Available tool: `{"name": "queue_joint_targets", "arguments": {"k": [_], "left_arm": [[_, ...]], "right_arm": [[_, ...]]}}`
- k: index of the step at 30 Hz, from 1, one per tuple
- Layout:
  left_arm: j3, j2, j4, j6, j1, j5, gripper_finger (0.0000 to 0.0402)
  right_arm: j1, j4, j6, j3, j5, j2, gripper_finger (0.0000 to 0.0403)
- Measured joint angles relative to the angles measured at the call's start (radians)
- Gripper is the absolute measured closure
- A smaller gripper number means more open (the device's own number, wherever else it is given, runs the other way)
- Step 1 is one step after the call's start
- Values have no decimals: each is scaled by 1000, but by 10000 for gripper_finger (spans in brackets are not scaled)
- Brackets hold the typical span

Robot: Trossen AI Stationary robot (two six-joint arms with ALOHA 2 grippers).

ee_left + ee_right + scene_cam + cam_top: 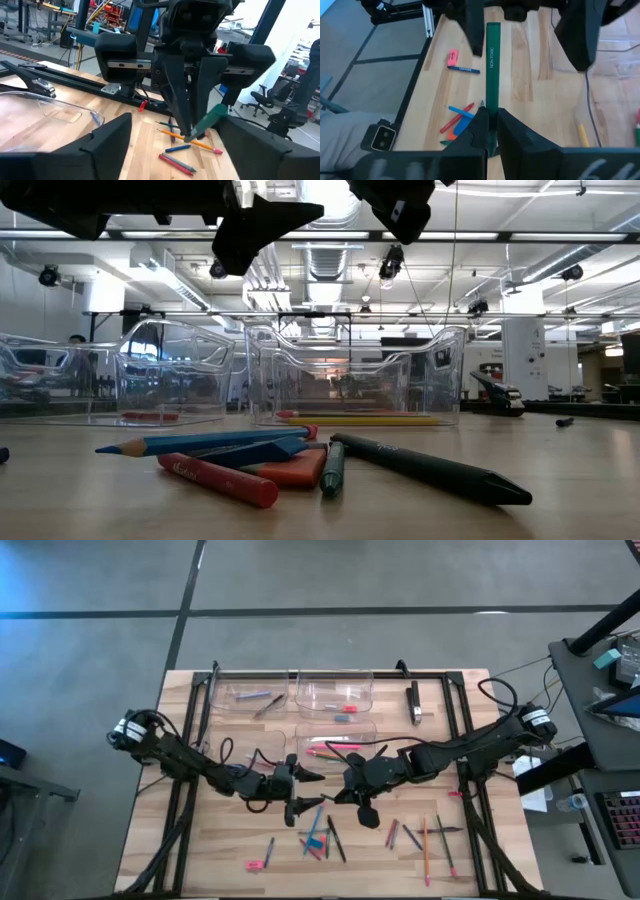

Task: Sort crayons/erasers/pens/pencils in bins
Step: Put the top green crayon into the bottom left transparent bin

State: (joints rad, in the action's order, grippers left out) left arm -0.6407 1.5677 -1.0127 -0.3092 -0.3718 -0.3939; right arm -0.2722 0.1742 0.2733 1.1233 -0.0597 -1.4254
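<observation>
The two arms meet above the middle of the desk (200,840), tool to tool, which looks like a handover. The right tool (490,118) is clamped shut on one end of a green crayon (493,65), holding it level in the air so the free end points at the left arm. The left tool (308,792) stands wide open facing it, its fingers (472,25) apart on either side of the crayon's far end and not gripping it. Judging by that, the stick is being passed across to suit the reach, or so it can be regripped.

The four bins (335,693) sit at the back of the desk. One holds dark pens, one small erasers, and a front one holds pencils (365,419). The rest of the sticks lie loose on the desk in front: a pile (318,835) just below the tools and a scatter (425,838) to its right, with a pink eraser (452,57) well off to the left. Much sorting remains.
</observation>
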Motion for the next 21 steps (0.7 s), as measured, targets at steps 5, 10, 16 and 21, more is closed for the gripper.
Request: {"name": "queue_joint_targets", "arguments": {"k": [5,10,16,21], "left_arm": [[-28,10,8,0,0,2,87],[-35,12,6,-2,0,2,110],[-35,12,1,-27,3,0,195],[-35,12,-11,-26,11,-2,284]], "right_arm": [[0,-9,0,-2,3,1,390],[0,-35,3,-12,9,2,390],[2,-39,3,-14,64,2,390],[11,-62,3,-14,67,2,390]]}}
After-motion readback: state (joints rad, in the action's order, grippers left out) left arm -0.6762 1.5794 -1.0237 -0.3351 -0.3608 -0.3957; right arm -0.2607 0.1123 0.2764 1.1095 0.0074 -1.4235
